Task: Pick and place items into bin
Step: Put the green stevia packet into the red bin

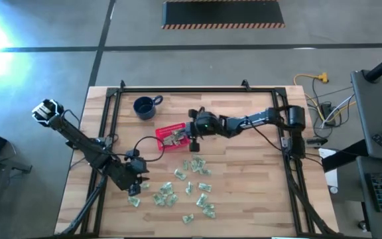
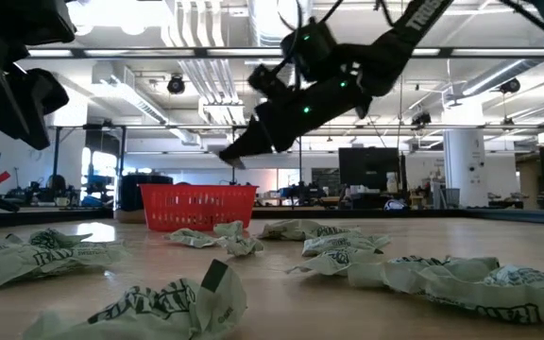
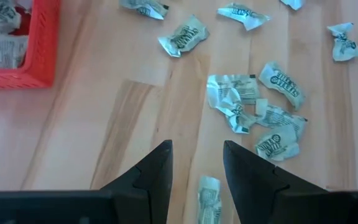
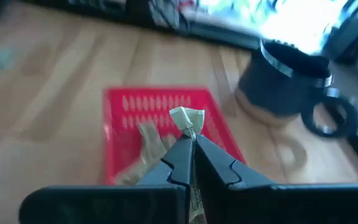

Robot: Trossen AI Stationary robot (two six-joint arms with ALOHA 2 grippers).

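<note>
Pale wooden table (image 1: 244,192): the right gripper (image 4: 188,138), fingers pinched on a wrapped piece (image 4: 187,117), hangs directly above the red basket (image 4: 120,102). The left gripper (image 3: 196,163), fingers parted, hovers over scattered pieces (image 1: 178,192) in front of the basket.

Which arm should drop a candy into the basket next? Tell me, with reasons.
Right. The right gripper is shut on a wrapped candy directly above the red basket. The left gripper is open and empty, low over loose candies away from the basket.
</note>
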